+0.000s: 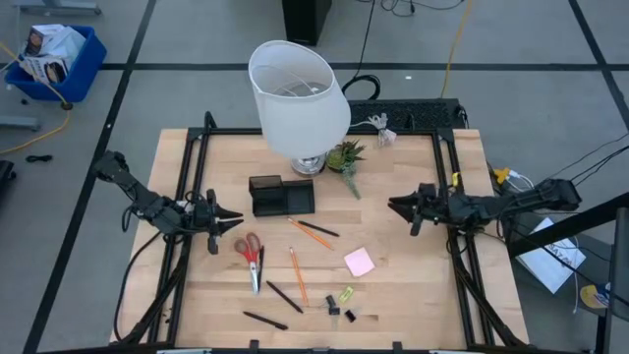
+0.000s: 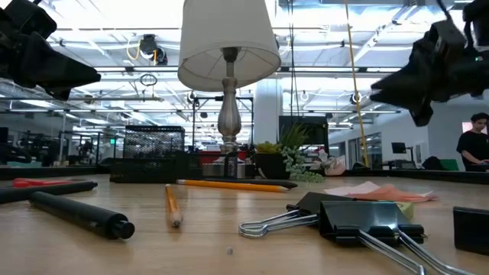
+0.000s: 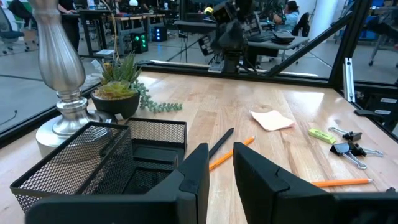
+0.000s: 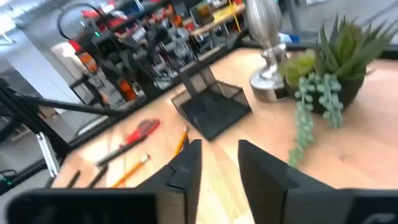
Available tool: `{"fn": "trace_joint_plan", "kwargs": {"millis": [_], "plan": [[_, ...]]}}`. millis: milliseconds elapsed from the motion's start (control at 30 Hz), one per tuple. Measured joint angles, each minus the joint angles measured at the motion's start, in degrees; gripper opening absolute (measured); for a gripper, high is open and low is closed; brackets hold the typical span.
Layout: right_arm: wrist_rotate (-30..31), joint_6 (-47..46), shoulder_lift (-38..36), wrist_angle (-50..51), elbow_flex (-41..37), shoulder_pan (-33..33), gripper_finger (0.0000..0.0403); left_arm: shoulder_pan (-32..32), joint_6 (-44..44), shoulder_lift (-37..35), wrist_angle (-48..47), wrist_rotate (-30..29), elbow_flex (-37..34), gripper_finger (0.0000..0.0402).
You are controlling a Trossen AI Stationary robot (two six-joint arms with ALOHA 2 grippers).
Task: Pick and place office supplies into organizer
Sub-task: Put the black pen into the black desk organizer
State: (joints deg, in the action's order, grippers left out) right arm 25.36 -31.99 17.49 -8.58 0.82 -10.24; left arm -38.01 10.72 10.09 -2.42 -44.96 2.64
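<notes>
Both grippers hover above the table and touch nothing. My left gripper (image 1: 236, 221) (image 3: 219, 152) is at the left edge, narrowly open, pointing level toward the black mesh organizer (image 1: 281, 196) (image 3: 118, 162). My right gripper (image 1: 393, 205) (image 4: 219, 149) is at the right edge, open, pointing left. Lying flat on the wood are red-handled scissors (image 1: 251, 254), orange pencils (image 1: 313, 234) (image 1: 297, 272), black pens (image 1: 283, 296) (image 1: 264, 320), a pink sticky-note pad (image 1: 359, 262), a yellow-green piece (image 1: 346, 293) and black clips (image 1: 332, 307) (image 2: 359, 221).
A white-shaded lamp (image 1: 300, 93) on a silver base stands at the far middle, just behind the organizer. Beside it sits a small potted plant (image 1: 346, 157). Black frame rails (image 1: 192, 177) run along the table's left and right sides. A person (image 2: 475, 141) sits beyond the table.
</notes>
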Motion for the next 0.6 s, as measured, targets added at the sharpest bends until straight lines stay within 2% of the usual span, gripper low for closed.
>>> {"fn": "trace_joint_plan", "kwargs": {"millis": [233, 600], "plan": [[0.13, -1.19, 10.79, -11.42, 0.00, -0.02, 0.0009, -0.01, 0.02, -0.01, 0.00, 0.02, 0.02, 0.0076], [-3.01, 7.04, 31.04, -44.70, 0.77, -2.03, 0.0010, 0.01, 0.00, -0.01, 0.02, 0.02, -0.01, 0.0076]]}}
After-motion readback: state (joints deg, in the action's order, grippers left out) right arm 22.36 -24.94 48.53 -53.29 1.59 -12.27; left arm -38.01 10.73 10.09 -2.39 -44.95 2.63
